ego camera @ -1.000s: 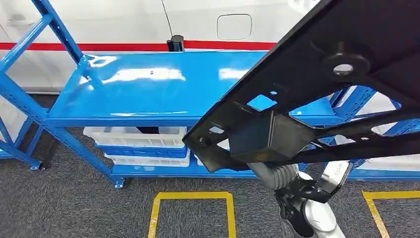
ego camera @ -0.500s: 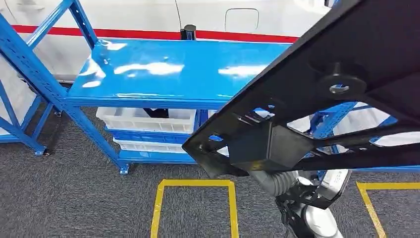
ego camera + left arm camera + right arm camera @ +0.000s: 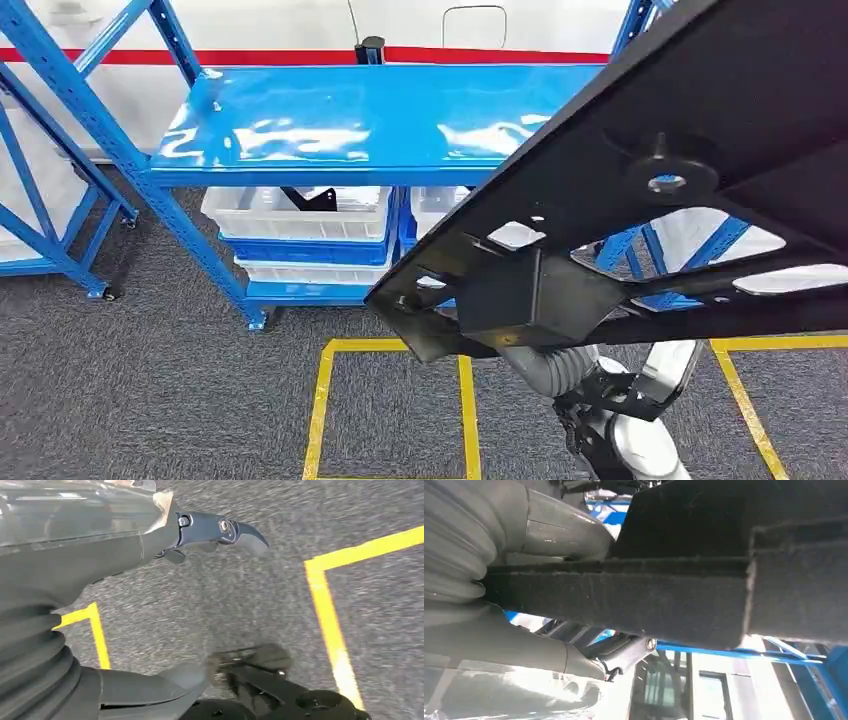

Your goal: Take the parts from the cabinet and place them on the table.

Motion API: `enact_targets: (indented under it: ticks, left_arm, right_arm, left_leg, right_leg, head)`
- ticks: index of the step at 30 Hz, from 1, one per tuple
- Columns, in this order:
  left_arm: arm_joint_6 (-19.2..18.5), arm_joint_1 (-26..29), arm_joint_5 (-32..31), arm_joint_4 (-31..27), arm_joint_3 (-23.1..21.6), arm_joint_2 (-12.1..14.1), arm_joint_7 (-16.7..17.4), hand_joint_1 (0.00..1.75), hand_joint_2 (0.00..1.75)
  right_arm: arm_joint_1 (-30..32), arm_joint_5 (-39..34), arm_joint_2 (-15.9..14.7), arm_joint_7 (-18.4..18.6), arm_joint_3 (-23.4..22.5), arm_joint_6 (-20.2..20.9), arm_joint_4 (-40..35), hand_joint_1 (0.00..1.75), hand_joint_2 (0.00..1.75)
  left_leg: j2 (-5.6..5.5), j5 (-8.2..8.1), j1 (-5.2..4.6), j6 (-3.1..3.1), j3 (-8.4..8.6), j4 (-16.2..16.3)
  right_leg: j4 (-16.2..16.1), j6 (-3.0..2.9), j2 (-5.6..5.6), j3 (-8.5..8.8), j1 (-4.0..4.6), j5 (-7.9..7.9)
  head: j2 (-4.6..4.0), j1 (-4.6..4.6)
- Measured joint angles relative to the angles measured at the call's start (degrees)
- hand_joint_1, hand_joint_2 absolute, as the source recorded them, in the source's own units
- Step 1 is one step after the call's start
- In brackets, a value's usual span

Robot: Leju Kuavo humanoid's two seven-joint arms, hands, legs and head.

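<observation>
- The large black part (image 3: 640, 200) is already out of the cabinet: the right hand (image 3: 524, 605) grips it from below, thumb and fingers clamped either side of a thick black bar of the part, and carries it tilted, high above the floor.
- In the head view the part hangs in front of the blue tabletop (image 3: 370, 115), overlapping that surface's right end but not resting on it; so I judge the pick done and the placing still to come.
- The left hand (image 3: 215, 535) hangs over the grey carpet with its fingers loosely apart and nothing in them.
- Below the blue tabletop, white bins (image 3: 300, 215) sit on the lower shelves; one holds another dark part (image 3: 310, 198).
</observation>
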Motion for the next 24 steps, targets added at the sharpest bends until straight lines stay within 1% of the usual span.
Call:
enact_targets:
  ticks: [1, 2, 3, 4, 5, 6, 8, 9, 10, 11, 12, 13, 14, 15, 16, 17, 18, 19, 20, 21, 22, 23, 24]
  left_arm:
    - [0.0, 0.0, 0.0, 0.0, 0.0, 0.0, 0.0, 0.0, 1.75]
    - [0.0, 0.0, 0.0, 0.0, 0.0, 0.0, 0.0, 0.0, 1.75]
    - [0.0, 0.0, 0.0, 0.0, 0.0, 0.0, 0.0, 0.0, 1.75]
    - [0.0, -0.1, 0.0, 0.0, 0.0, -0.1, 0.0, 0.0, 1.75]
    - [0.0, -0.2, 0.0, 0.0, 0.0, 0.0, 0.0, 0.0, 1.75]
    - [0.0, -0.3, 0.0, 0.0, 0.0, -0.1, -0.1, 0.0, 1.75]
    - [0.0, -0.2, 0.1, 0.0, 0.0, -0.1, -0.3, 0.0, 1.75]
    - [0.0, -0.1, 0.2, 0.0, 0.0, -0.1, -0.3, 0.0, 1.75]
    - [0.0, -0.1, 0.3, 0.0, 0.0, -0.2, -0.4, 0.0, 1.75]
    - [0.1, -0.1, 0.3, 0.0, 0.0, -0.1, -0.5, 0.0, 1.75]
    - [0.2, -0.1, 0.3, 0.0, 0.0, 0.0, -0.6, 0.0, 1.75]
    - [0.2, -0.1, 0.3, 0.0, 0.0, 0.0, -0.7, 0.0, 1.75]
    - [0.2, -0.1, 0.3, 0.0, 0.1, -0.1, -0.7, 0.0, 1.75]
    - [0.2, 0.0, 0.3, 0.0, 0.0, -0.1, -0.7, 0.0, 1.75]
    - [0.1, 0.0, 0.3, 0.0, 0.0, -0.1, -0.7, 0.0, 1.75]
    - [0.1, 0.0, 0.3, 0.0, 0.0, -0.1, -0.7, 0.0, 1.75]
    - [0.1, 0.0, 0.3, 0.0, 0.0, -0.2, -0.7, 0.0, 1.75]
    - [0.1, 0.0, 0.4, 0.0, 0.0, -0.2, -0.7, 0.0, 1.75]
    - [0.1, 0.0, 0.4, 0.0, 0.1, -0.2, -0.7, 0.0, 1.75]
    - [0.2, 0.0, 0.4, 0.0, 0.0, -0.2, -0.7, 0.0, 1.75]
    - [0.2, 0.0, 0.4, 0.0, 0.0, -0.2, -0.7, 0.0, 1.75]
    - [0.2, 0.1, 0.3, 0.1, 0.0, -0.2, -0.8, 0.0, 1.75]
    - [0.2, 0.3, 0.1, 0.2, 0.0, -0.1, -1.0, 0.0, 1.75]
  right_arm:
    - [0.1, 0.0, 0.0, 0.0, 0.0, 0.0, 0.0, 1.75, 1.75]
    - [0.1, 0.0, 0.0, 0.0, 0.1, 0.2, 0.0, 1.75, 1.75]
    - [0.1, 0.0, 0.0, 0.0, 0.1, 0.4, 0.0, 1.75, 1.75]
    - [0.1, 0.0, 0.0, 0.0, 0.2, 0.6, 0.0, 1.75, 1.75]
    - [0.1, 0.0, 0.0, 0.0, 0.2, 0.8, 0.0, 1.75, 1.75]
    - [0.2, 0.0, 0.0, 0.0, 0.2, 1.0, 0.0, 1.75, 1.75]
    - [0.4, 0.0, 0.1, 0.0, 0.4, 1.3, 0.1, 1.75, 1.75]
    - [0.7, 0.0, 0.0, 0.0, 0.5, 1.5, 0.2, 1.75, 1.75]
    - [0.9, -0.1, 0.0, 0.0, 0.6, 1.7, 0.4, 1.75, 1.75]
    - [0.9, 0.0, 0.0, 0.2, 0.7, 1.9, 0.5, 1.75, 1.75]
    - [1.0, -0.1, 0.0, 0.2, 0.9, 1.9, 0.6, 1.75, 1.75]
    - [1.1, -0.1, 0.0, 0.2, 1.0, 1.9, 0.7, 1.75, 1.75]
    - [1.2, -0.1, 0.0, 0.2, 1.1, 1.9, 0.9, 1.75, 1.75]
    - [1.2, -0.1, 0.0, 0.2, 1.2, 1.9, 1.0, 1.75, 1.75]
    - [1.4, -0.1, 0.0, 0.2, 1.2, 1.9, 1.1, 1.75, 1.75]
    - [1.6, -0.1, 0.0, 0.2, 1.2, 1.9, 1.1, 1.75, 1.75]
    - [1.7, -0.1, 0.0, 0.3, 1.2, 2.0, 1.1, 1.75, 1.75]
    - [1.6, -0.1, 0.1, 0.4, 1.2, 2.1, 1.1, 1.75, 1.75]
    - [1.6, 0.0, 0.2, 0.4, 1.2, 2.3, 1.1, 1.75, 1.75]
    - [1.6, 0.0, 0.2, 0.4, 1.2, 2.5, 1.1, 1.75, 1.75]
    - [1.7, 0.0, 0.3, 0.4, 1.2, 2.6, 1.2, 1.75, 1.75]
    - [1.8, 0.0, 0.3, 0.5, 1.2, 2.8, 1.3, 1.75, 1.75]
    - [1.8, 0.0, 0.4, 0.5, 1.2, 2.9, 1.4, 1.75, 1.75]
  left_leg:
    - [0.01, 2.38, 0.38, -0.28, 1.87, -1.3]
    - [0.01, 4.22, 0.66, -0.44, 4.54, -4.3]
    - [0.0, 4.92, 0.94, -0.66, 8.59, -9.4]
    - [-0.23, 2.98, 1.25, -0.88, 12.91, -15.0]
    - [-0.59, 1.39, 0.74, -0.67, 15.3, -19.0]
    - [-0.59, 1.09, 0.62, 0.05, 14.77, -19.1]
    - [-0.54, 1.83, 0.04, 1.23, 14.06, -18.9]
    - [-0.11, 2.85, 0.29, 2.38, 13.19, -19.3]
    - [0.17, 3.54, 0.1, 3.03, 12.36, -19.3]
    - [0.3, 4.19, 0.08, 3.68, 11.37, -19.3]
    - [0.35, 4.91, -0.06, 3.77, 10.37, -19.3]
    - [0.45, 5.76, -0.19, 3.87, 9.29, -19.3]
    - [0.55, 6.58, -0.32, 3.89, 8.43, -19.2]
    - [0.63, 7.5, -0.46, 3.87, 7.33, -19.2]
    - [0.64, 8.33, -0.54, 3.78, 6.27, -19.1]
    - [0.66, 8.97, -0.58, 3.66, 5.42, -19.0]
    - [0.65, 9.84, -0.61, 3.42, 4.45, -19.0]
    - [0.64, 10.5, -0.6, 3.18, 4.03, -19.0]
    - [0.59, 10.95, -1.0, 2.84, 3.68, -18.7]
    - [0.66, 11.7, -0.99, 2.53, 3.55, -18.9]
    - [0.68, 12.4, -0.89, 2.39, 3.55, -19.2]
    - [0.67, 12.97, -0.79, 2.03, 3.48, -19.3]
    - [0.49, 13.16, -0.78, 1.62, 3.12, -19.3]
  right_leg:
    - [0.3, 0.24, 0.0, -0.99, -0.17, 0.62]
    - [0.6, 0.71, 0.01, -1.85, -0.34, 0.95]
    - [1.2, 0.98, 0.02, -2.74, -0.54, 1.33]
    - [1.8, 1.35, 0.02, -3.17, -0.29, 1.57]
    - [2.3, 1.7, -0.01, -3.72, -0.14, 1.81]
    - [2.3, 2.47, -0.11, -3.96, -0.01, 2.37]
    - [1.8, 3.38, -0.17, -4.17, -0.29, 3.52]
    - [1.9, 4.01, -0.19, -4.55, 0.03, 3.71]
    - [3.5, 3.33, 0.1, -5.52, -0.4, 1.32]
    - [6.5, 2.45, 0.16, -6.75, -0.3, -2.08]
    - [10.6, 1.88, 0.16, -8.0, -0.32, -5.43]
    - [15.1, 1.68, 0.22, -8.95, -0.29, -8.17]
    - [18.7, 1.96, 0.25, -9.28, -0.19, -9.21]
    - [20.9, 2.74, 0.28, -8.78, -0.16, -8.36]
    - [20.5, 3.64, 0.3, -7.37, -0.14, -6.39]
    - [18.5, 4.2, 0.31, -5.32, -0.1, -4.69]
    - [13.4, 4.3, 0.31, -1.18, -0.03, -3.28]
    - [7.4, 3.62, 0.31, 3.27, 0.06, -4.05]
    - [1.0, 2.88, 0.29, 7.83, 0.64, -5.86]
    - [-1.3, 2.33, 0.43, 8.65, 0.81, -7.06]
    - [-0.8, 2.39, 0.46, 7.7, 1.0, -6.71]
    - [-0.4, 2.02, 0.48, 7.36, 1.13, -6.51]
    - [-0.6, 1.25, 0.44, 6.76, 0.36, -5.8]
  head:
    - [0.0, -0.02]
    - [0.0, 0.02]
    - [0.0, -0.02]
    - [0.0, -0.13]
    - [0.0, -0.17]
    - [0.0, -0.07]
    - [0.0, -0.11]
    - [0.0, -0.09]
    - [0.0, -0.11]
    - [-0.02, 0.13]
    - [0.0, 0.24]
    - [-0.02, 0.28]
    - [0.0, 0.37]
    - [0.0, 0.33]
    - [-0.02, 0.39]
    - [0.0, 0.39]
    - [0.0, 0.42]
    - [0.0, 0.42]
    - [0.0, 0.48]
    - [0.0, 0.28]
    - [0.0, 0.04]
    - [0.0, 0.22]
    - [-0.02, 0.2]
